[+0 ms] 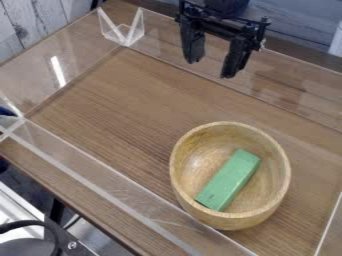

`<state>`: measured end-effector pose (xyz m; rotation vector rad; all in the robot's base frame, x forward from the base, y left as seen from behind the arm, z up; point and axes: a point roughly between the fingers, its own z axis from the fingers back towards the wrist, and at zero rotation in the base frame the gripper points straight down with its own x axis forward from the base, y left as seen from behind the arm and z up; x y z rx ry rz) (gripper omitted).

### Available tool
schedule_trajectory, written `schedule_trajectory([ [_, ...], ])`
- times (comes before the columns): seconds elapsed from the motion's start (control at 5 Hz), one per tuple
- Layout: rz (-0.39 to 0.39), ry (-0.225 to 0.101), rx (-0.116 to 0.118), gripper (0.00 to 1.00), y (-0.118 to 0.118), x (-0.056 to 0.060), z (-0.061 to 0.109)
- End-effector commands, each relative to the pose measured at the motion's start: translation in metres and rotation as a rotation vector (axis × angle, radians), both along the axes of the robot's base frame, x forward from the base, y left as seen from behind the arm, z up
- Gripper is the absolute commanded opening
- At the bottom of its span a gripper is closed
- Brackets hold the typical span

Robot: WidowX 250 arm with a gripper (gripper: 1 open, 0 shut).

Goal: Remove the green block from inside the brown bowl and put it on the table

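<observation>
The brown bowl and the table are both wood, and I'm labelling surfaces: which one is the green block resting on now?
The brown bowl: the green block lies inside it, ringed by its rim, touching no part of the flat table.

So the green block (229, 180) is just lying flat inside the brown bowl (274, 150), angled diagonally across the bottom. Bowl's round, light wood, thick rim, sitting upright on the wood-grain table (120, 105) near its front right corner.

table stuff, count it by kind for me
blocks: 1, green
bowls: 1, brown wood
grippers: 1, open
total: 3
</observation>
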<state>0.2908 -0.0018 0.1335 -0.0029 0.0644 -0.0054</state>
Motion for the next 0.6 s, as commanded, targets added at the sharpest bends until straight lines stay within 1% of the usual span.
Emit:
schedule_trajectory([
  [0.0,-0.06,0.017,0.004,1.0,-0.013,-0.009,-0.006],
  [0.2,-0.1,0.0,0.001,1.0,-0.023,-0.02,-0.014],
  [0.4,-0.137,-0.033,0.0,1.0,-0.035,-0.028,-0.026],
])
